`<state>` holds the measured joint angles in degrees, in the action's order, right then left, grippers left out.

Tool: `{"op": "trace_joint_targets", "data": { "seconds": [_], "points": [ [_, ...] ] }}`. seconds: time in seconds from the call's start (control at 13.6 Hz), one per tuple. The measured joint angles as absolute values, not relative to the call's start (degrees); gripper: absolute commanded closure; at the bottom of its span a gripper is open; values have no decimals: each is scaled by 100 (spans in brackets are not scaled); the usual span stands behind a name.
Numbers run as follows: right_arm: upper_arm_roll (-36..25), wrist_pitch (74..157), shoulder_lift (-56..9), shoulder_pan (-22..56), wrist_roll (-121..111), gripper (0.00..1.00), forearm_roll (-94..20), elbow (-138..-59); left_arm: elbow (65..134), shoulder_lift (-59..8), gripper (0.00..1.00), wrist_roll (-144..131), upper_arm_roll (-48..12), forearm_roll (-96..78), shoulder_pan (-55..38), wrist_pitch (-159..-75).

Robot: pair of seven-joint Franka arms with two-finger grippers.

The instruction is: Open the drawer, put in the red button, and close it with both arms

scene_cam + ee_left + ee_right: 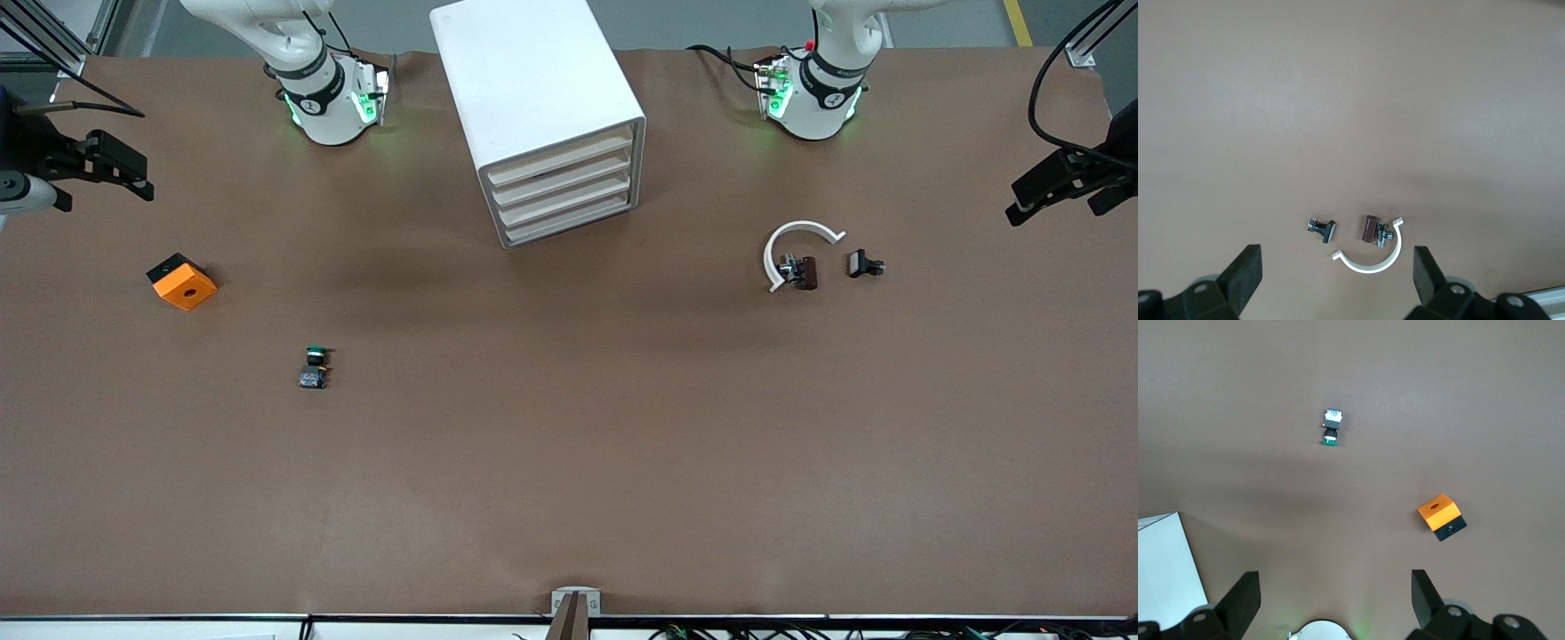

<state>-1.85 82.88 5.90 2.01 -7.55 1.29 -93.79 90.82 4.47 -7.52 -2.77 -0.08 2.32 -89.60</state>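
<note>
Left tool [1335, 275] agape, right tool [1335, 599] agape

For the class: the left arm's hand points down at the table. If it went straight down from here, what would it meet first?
Probably bare table. The left hand is open; a white curved clip, a brown part and a small black part lie just off its line, though depth is unclear.

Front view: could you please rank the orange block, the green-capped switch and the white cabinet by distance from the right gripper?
1. Orange block with a black base, at the right arm's end, closest to the open right gripper.
2. Green-capped push-button switch, nearer the front camera.
3. White four-drawer cabinet, mid-table.
</note>
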Motion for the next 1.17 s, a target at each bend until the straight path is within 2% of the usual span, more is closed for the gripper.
{"op": "trace_joint_targets", "data": {
  "seconds": [1.17],
  "points": [
    [-178,8247,591,201,-278,0,129,-9364,9065,545,0,-466,-280,-8,214,-8687]
  ]
}}
